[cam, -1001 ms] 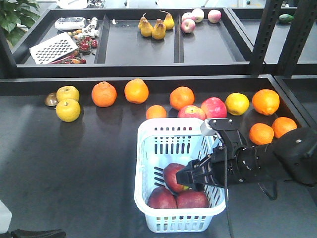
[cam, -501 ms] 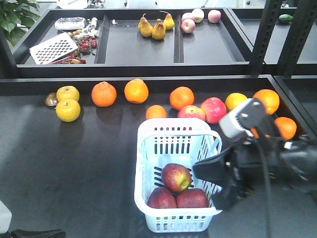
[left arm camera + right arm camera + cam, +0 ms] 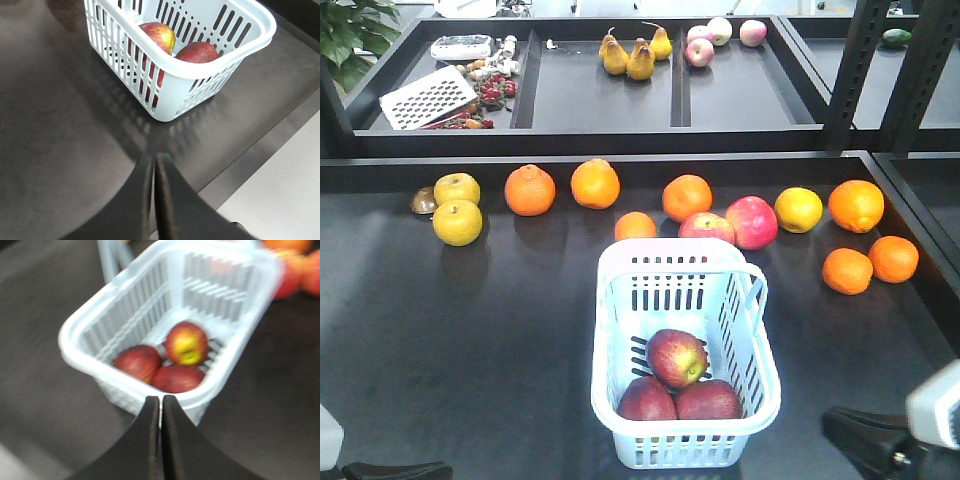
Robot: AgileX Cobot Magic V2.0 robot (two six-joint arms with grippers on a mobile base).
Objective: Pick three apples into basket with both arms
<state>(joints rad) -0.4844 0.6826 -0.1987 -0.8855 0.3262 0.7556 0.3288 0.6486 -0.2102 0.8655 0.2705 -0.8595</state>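
At the near edge of the dark table [image 3: 470, 360], the right gripper [image 3: 161, 405] is seen from its wrist camera with the jaws pressed together and nothing between them, the tips set before the near rim of the basket [image 3: 610, 330]; in the front view only a grey wrist block and a black part of the right arm [image 3: 900, 440] are shown at the lower right corner. The left gripper [image 3: 154, 162] is likewise shown from its wrist camera with the jaws closed flat against each other and empty, held near a corner of the basket but apart from it. The basket is placed near the middle of the table, one loop handle [image 3: 756, 285] raised at its far right side. Three dark red apples [image 3: 677, 357] are contained in its near half: two lie side by side against the near wall, and the third, with a yellow-green patch, rests on top of and behind them. Beyond the basket, a row of oranges [image 3: 594, 183], pink-red apples [image 3: 751, 221] and yellow fruit [image 3: 457, 222] is spread across the table. Farthest away, pears [image 3: 628, 55] are held in a black tray [image 3: 570, 100].
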